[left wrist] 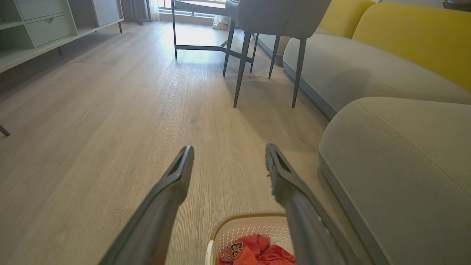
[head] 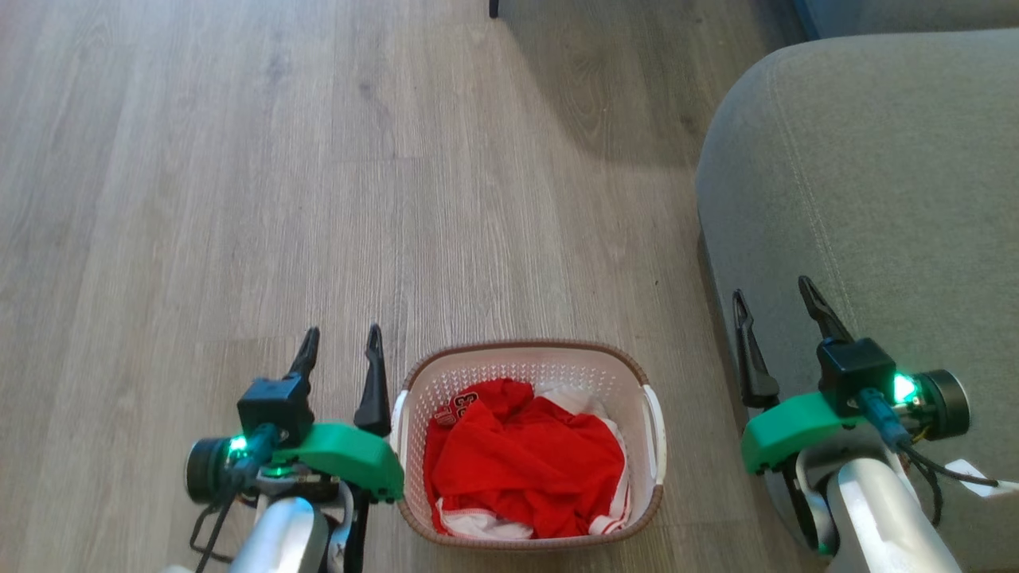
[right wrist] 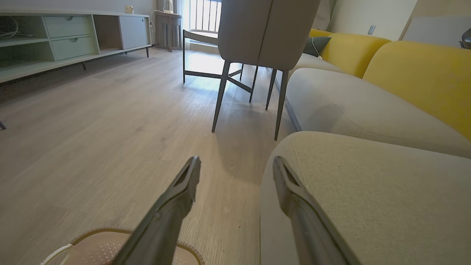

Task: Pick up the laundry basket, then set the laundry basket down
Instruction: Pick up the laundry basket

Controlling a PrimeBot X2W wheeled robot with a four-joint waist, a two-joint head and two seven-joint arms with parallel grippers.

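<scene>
The laundry basket (head: 525,358) stands on the wooden floor at the bottom centre of the head view, white with a brown rim, white side handles and red and white clothes inside. My left gripper (head: 342,341) hangs open just left of the basket, its right finger close to the left handle. My right gripper (head: 772,297) is open too, to the right of the basket and over the sofa's edge, well apart from the right handle. In the left wrist view the basket (left wrist: 239,224) shows at the bottom between the open fingers. The right wrist view catches the basket's rim (right wrist: 88,235) at the lower left.
A grey sofa (head: 876,199) fills the right side, close beside the basket. A grey chair (left wrist: 272,22) on thin dark legs stands ahead, with yellow back cushions (left wrist: 412,40) behind the sofa seats and a low pale cabinet (right wrist: 55,40) along the far left wall.
</scene>
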